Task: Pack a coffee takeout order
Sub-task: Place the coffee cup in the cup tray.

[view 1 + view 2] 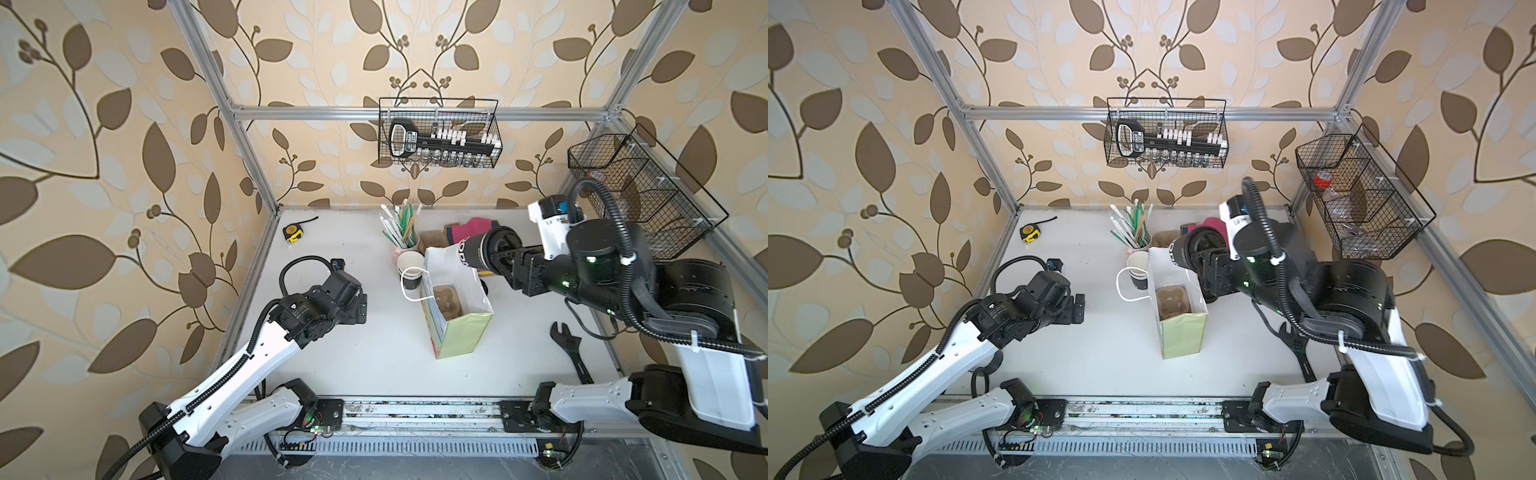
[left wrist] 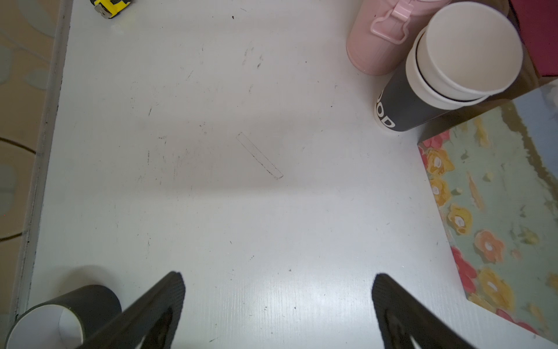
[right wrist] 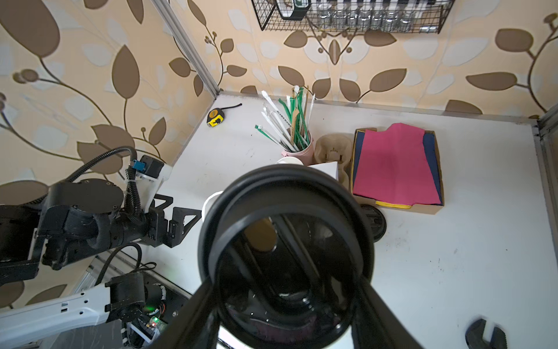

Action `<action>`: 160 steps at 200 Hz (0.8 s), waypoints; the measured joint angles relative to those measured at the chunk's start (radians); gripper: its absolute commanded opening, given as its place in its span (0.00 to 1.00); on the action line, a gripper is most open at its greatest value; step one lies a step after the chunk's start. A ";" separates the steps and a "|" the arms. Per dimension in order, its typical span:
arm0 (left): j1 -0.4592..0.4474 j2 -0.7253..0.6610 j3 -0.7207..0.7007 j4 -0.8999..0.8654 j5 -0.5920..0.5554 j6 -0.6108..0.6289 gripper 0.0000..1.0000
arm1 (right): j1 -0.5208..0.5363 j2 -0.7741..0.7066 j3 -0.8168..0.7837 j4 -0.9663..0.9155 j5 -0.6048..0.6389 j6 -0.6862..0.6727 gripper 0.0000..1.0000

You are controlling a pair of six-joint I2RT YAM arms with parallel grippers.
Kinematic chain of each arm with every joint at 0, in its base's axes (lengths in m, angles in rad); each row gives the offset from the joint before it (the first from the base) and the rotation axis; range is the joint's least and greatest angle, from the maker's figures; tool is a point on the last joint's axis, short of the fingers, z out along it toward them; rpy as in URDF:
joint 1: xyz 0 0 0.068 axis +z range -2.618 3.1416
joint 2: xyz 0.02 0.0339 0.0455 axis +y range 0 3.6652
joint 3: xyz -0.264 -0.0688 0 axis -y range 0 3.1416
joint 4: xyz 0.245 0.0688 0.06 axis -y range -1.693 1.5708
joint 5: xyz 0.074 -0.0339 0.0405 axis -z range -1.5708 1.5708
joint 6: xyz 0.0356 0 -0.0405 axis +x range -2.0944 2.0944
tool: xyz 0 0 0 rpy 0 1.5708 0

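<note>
My right pincer point(image 1: 500, 255) grips the lidded cup point(image 1: 471, 253), tipped sideways at the far rim of the bag point(image 1: 465, 332). The carrier point(image 1: 446, 301) sits inside. My left pincer point(image 2: 277, 278) gapes wide and empty over open table point(image 2: 211, 211).

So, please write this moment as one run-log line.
right hand: shut on lidded cup, sideways at bag rim | carrier: inside bag | pink napkin: in tray | left hand: open, empty

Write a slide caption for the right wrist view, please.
Right gripper grips a dark paper cup with black domed lid; bright pink paper napkin beyond.
</note>
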 measured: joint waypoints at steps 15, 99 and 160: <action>0.000 0.000 0.000 0.000 0.000 0.000 0.99 | 0.039 0.061 0.043 -0.026 0.047 0.015 0.00; 0.000 -0.003 0.000 0.000 0.000 0.000 0.99 | 0.003 0.131 -0.106 -0.083 0.014 0.024 0.00; 0.000 -0.005 -0.001 0.000 0.000 0.000 0.99 | -0.086 0.155 -0.185 -0.093 -0.163 -0.037 0.00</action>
